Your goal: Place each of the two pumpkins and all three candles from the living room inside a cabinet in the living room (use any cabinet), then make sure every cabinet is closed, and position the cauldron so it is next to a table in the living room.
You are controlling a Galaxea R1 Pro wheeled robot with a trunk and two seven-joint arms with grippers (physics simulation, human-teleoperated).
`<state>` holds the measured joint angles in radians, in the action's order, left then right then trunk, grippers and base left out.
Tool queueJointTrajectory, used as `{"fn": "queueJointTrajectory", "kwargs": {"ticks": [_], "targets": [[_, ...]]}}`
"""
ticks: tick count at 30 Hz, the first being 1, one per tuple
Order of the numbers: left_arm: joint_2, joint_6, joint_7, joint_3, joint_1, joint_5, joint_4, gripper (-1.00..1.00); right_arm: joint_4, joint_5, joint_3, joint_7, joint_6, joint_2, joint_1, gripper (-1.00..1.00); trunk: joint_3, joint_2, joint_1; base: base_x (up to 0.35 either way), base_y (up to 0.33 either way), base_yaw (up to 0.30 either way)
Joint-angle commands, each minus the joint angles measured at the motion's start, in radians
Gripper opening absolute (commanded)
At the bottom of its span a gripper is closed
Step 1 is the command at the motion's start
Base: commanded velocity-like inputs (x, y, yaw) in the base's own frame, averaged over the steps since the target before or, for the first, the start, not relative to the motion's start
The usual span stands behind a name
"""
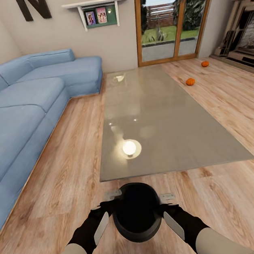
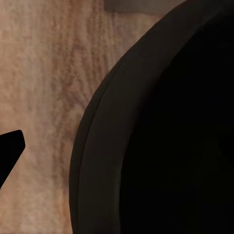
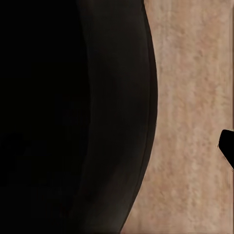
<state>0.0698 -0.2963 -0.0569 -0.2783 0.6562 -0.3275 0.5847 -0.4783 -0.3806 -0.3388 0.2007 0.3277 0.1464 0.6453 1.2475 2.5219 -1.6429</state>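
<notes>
Facing upward, cauldron (image 1: 136, 211) between both grippers.

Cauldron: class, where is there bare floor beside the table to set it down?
Bare floor lies between the cauldron and the table, and between table and sofa. Two pumpkins dot the far right floor.

You see the cauldron (image 1: 137, 217) matt black and smooth. The surface (image 1: 165, 137) is glossy grey glass; floor (image 1: 68, 169) planks show light wood grain.
</notes>
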Motion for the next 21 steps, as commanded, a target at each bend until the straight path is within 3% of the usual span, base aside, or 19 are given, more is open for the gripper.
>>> {"fn": "queueJointTrajectory", "kwargs": {"ticks": [1,7,15,21], "targets": [[-0.001,-0.005,-0.006,-0.004,0.000,-0.010,0.002,1.00,-0.002,-0.011,-0.008,0.009,0.004,-0.001,0.000,1.00,-0.003,0.000,0.001,0.000,0.000,0.000],[-0.001,-0.009,-0.006,-0.003,0.000,-0.010,0.002,1.00,-0.002,-0.011,-0.008,0.009,0.004,-0.001,0.000,1.00,-0.026,-0.001,0.003,0.000,0.000,0.000],[-0.001,-0.089,-0.009,0.001,0.001,-0.015,0.002,1.00,-0.002,-0.011,-0.008,0.009,0.004,-0.001,0.000,1.00,-0.057,-0.003,0.007,0.000,0.000,0.000],[-0.001,-0.103,-0.010,0.001,0.001,-0.021,0.002,1.00,-0.002,-0.011,-0.008,0.009,0.004,-0.001,0.000,1.00,-0.081,-0.005,0.010,-0.089,0.000,0.000]]}}
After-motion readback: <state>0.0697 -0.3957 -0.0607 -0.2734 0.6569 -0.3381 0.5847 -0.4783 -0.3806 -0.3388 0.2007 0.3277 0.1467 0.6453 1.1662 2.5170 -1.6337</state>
